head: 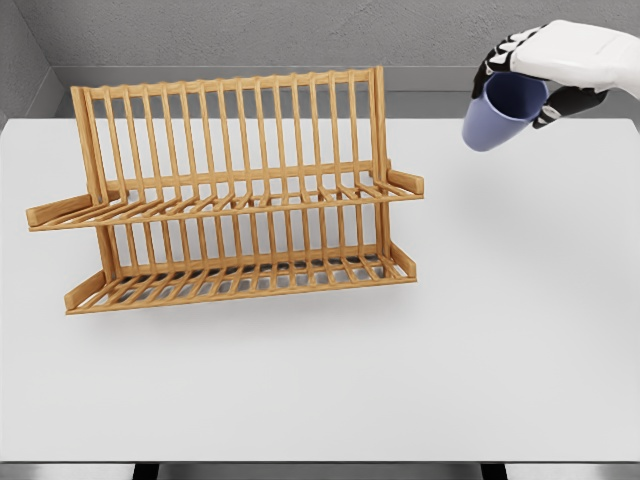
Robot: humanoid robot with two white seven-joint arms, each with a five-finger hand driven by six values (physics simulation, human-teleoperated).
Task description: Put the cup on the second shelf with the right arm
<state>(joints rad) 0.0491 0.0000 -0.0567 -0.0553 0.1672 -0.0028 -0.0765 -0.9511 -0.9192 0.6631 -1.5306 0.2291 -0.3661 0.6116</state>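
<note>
A blue cup (498, 113) hangs tilted in the air at the upper right, above the table, its open mouth turned up and to the right. My right hand (545, 70) is shut on it, black fingers curled around its rim and side. The wooden two-tier rack (230, 190) stands left of centre. Its upper shelf (240, 203) and lower shelf (240, 280) both hold nothing. The cup is well to the right of the rack and higher than its upper shelf. My left arm does not show.
The white table (500, 350) spans the view, with its front edge near the bottom. A grey wall runs behind it. The rack's tall slatted back rises along its far side.
</note>
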